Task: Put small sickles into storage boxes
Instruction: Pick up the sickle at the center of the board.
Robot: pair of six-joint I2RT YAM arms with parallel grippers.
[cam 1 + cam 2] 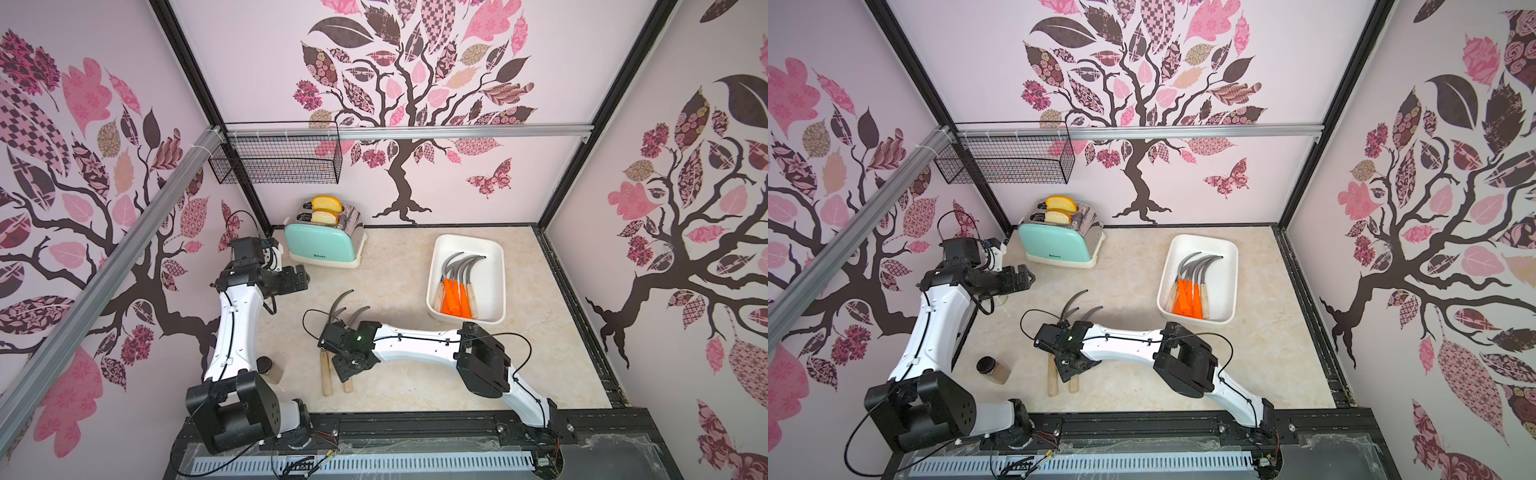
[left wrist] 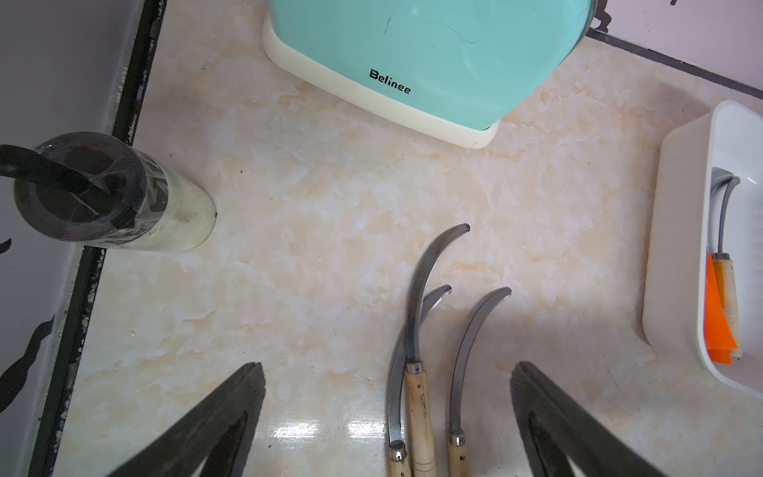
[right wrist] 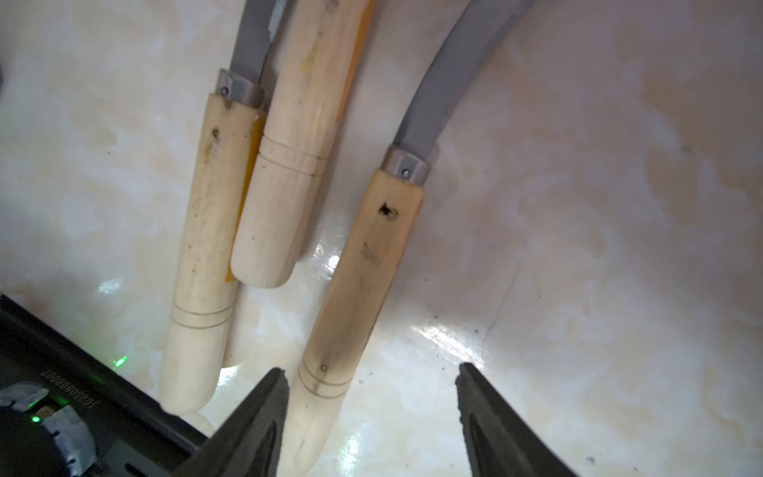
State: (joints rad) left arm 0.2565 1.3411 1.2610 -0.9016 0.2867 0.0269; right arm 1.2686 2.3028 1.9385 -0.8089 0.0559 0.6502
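Right wrist view: right gripper (image 3: pixel 370 369) half-open astride one sickle (image 3: pixel 359 268) handle, clamping nothing (blade tip cut off). Left gripper (image 1: pixel 303 279) open, empty. Tray (image 1: pixel 494 257), two o'clock from that sickle, holds others.

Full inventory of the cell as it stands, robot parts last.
table: one, beige marble pattern, fills the cell floor
tray: one, white, back right
sickles in the tray: about six, orange and pale wood handles, blades toward the back wall
sickles on the table: three, pale wood handles, front centre
toaster: one, mint green, back left
bread slices: two, yellow, in the toaster slots
wire basket: one, black, on the back wall rail
jar: one, dark lid, front left
cylinder: one, white with dark top, left table edge
left gripper: open, above the table
right gripper: open, one handle end between its jaws
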